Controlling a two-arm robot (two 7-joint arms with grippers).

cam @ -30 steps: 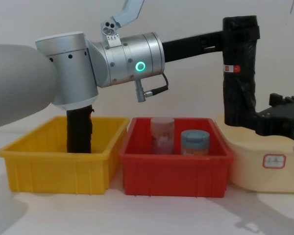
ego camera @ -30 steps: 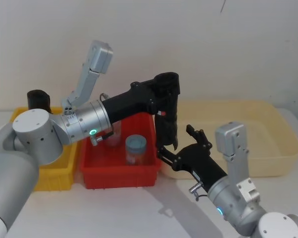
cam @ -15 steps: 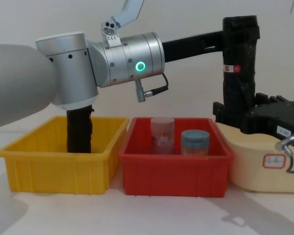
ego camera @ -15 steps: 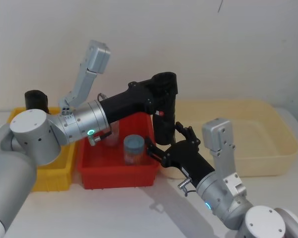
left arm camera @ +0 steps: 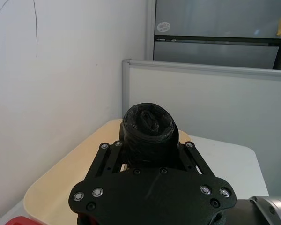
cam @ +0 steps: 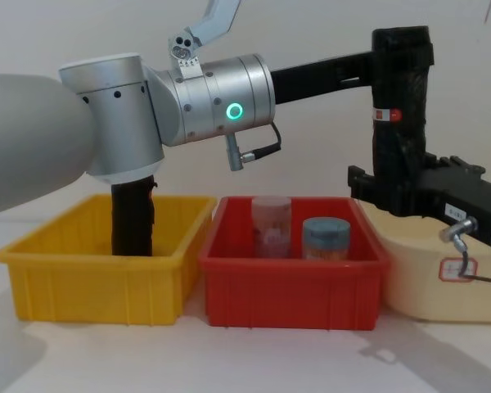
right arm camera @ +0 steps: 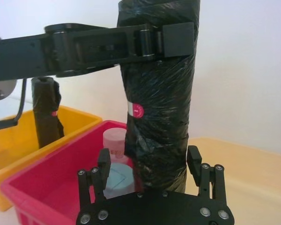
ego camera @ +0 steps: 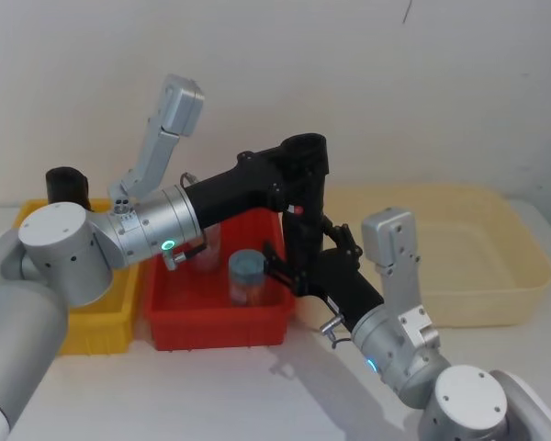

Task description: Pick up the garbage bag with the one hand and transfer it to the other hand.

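The garbage bag [cam: 401,123] hangs upright in the air, its narrow white-and-red label band [cam: 383,115] facing the chest camera. Its lower end is above the spot where the red bin [ego camera: 216,317] meets the cream tray [ego camera: 496,276]. My left claw [ego camera: 303,170] is clamped around the roll near its top and carries its weight. My right claw [right arm camera: 147,164] has come in from the right. A second ago it sat off to the side of the roll's bottom, and half a second ago it was only nearing it. Now its fingers [right arm camera: 104,161] are spread apart on either side of the lower end, with the roll between them and a sliver of gap on each side. The bag and my left claw have not shifted in that time.

In the red bin stand a pink jar [cam: 271,225] and a shorter blue-lidded jar [cam: 326,237], just beside each other. Left of it, a yellow bin [cam: 98,274] holds another black roll [cam: 132,217], standing upright. All three containers sit in a row on the white table [cam: 229,360], against a plain white wall [ego camera: 422,83]. From my left wrist I also see a grey partition [left arm camera: 201,103] and a metal cabinet [left arm camera: 215,28] beyond the table.
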